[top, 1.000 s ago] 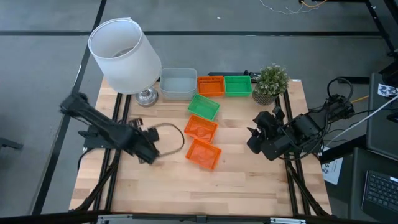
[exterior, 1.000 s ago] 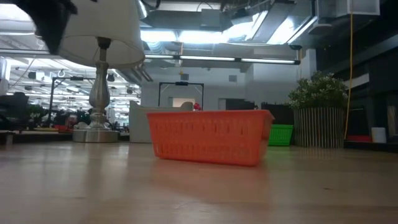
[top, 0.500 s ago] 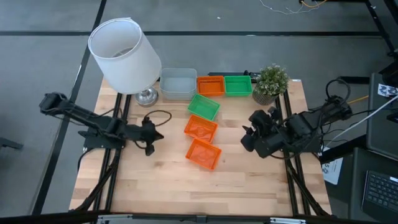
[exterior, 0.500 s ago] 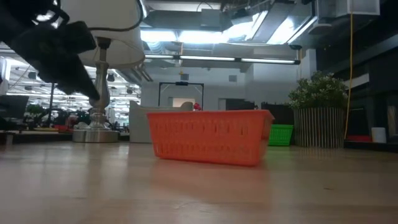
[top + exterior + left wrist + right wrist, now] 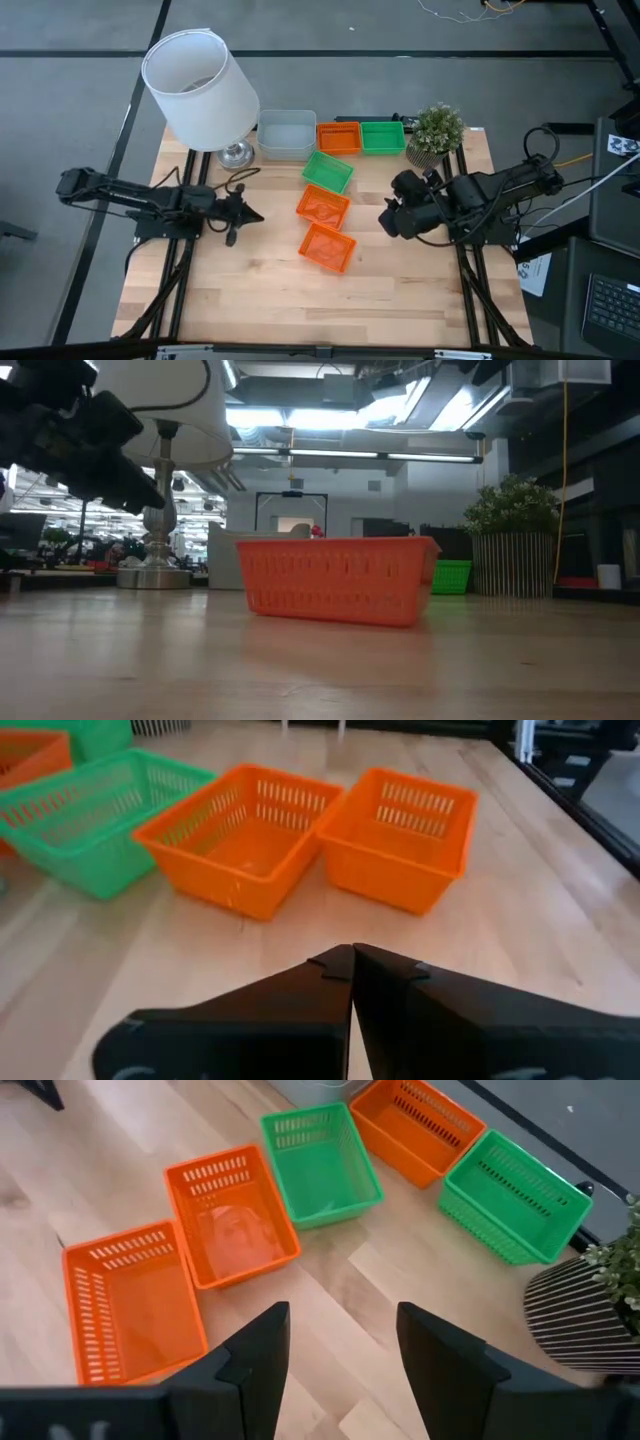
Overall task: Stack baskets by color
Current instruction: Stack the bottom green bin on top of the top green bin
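On the wooden table, far edge: one pale grey basket, one orange basket and one green basket, side by side in a row, between the lamp base under its white lampshade and the potted plant. Nearer the middle: a second green basket, tilted, then two further orange baskets, the three running in a loose diagonal line, close together. Left gripper: to the left of the diagonal line, well apart from it, fingers pressed together, holding nothing. Right gripper: to the right of the same line, fingers partly open, holding nothing, facing the middle orange basket. Stacked baskets, if any within the grey one, cannot be told.
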Controlling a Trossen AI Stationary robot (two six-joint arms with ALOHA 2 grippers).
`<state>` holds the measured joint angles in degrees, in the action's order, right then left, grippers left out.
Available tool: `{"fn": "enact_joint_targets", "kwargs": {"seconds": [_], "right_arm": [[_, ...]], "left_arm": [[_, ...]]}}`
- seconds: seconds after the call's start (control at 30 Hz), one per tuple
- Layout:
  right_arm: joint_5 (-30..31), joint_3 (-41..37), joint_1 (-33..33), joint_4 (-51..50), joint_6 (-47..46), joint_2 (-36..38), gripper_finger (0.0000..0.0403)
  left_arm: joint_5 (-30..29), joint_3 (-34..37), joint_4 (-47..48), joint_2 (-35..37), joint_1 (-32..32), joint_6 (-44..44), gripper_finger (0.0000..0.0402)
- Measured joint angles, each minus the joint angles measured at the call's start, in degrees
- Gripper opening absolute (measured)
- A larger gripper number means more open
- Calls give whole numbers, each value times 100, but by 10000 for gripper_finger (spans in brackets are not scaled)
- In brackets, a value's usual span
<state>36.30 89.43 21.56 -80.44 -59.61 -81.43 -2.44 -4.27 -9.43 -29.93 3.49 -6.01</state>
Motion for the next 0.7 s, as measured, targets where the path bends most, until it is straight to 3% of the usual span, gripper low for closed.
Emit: {"fn": "enact_joint_targets", "kwargs": {"seconds": [0.33,0.5,0.7], "right_arm": [[-188,0,-362,336,356,-205,185],[-638,2,-790,1304,1485,-551,185],[-1355,2,-1374,2059,2873,-1244,185]], "left_arm": [[-104,382,729,1621,0,217,0],[-268,382,751,2226,-41,716,0],[-539,382,732,2614,-560,814,0]]}}
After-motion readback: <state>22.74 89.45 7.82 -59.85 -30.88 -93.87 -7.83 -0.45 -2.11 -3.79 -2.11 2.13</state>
